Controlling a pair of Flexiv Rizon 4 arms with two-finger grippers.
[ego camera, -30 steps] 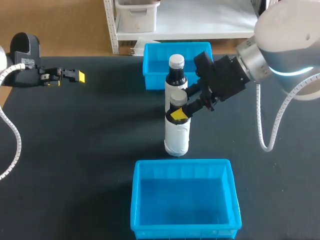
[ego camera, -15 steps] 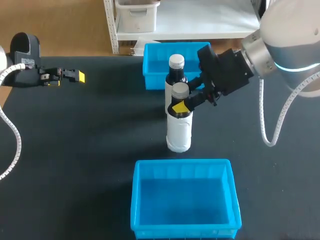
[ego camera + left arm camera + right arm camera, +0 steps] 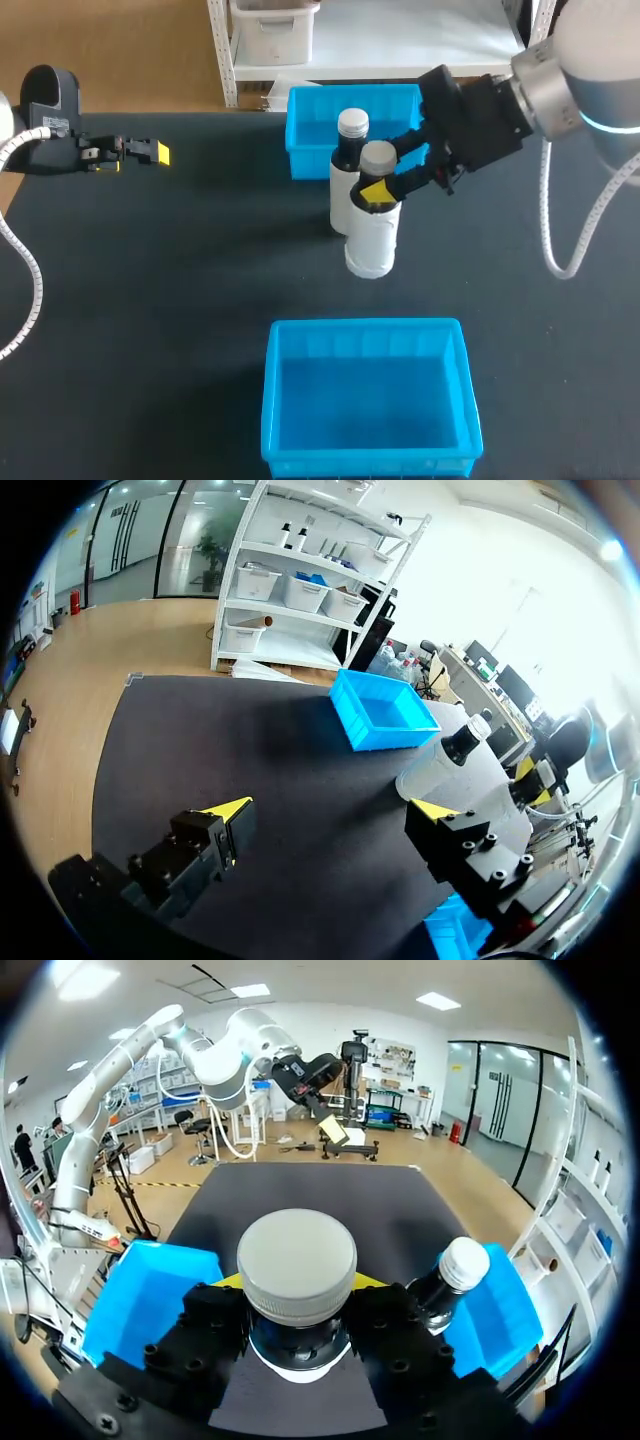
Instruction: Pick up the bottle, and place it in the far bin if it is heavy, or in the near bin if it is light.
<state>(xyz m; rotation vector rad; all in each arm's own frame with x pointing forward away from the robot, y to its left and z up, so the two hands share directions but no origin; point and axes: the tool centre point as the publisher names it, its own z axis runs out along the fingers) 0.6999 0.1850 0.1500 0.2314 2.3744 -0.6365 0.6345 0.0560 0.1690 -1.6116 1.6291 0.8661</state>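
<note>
bottle risen off table (right gripper clamps neck); 2nd bottle unmoved

Right arm: white rounded housing, showing a glowing pale-blue ring and a silver collar.
Right cable: white, coiled, hanging from the housing.
Right tool: matte black block, its fingers wearing yellow tips and showing socket screws.
Left arm: black wrist block.
Left cable: white, coiled, trailing behind.
Left tool: black, wearing yellow tips.
</note>
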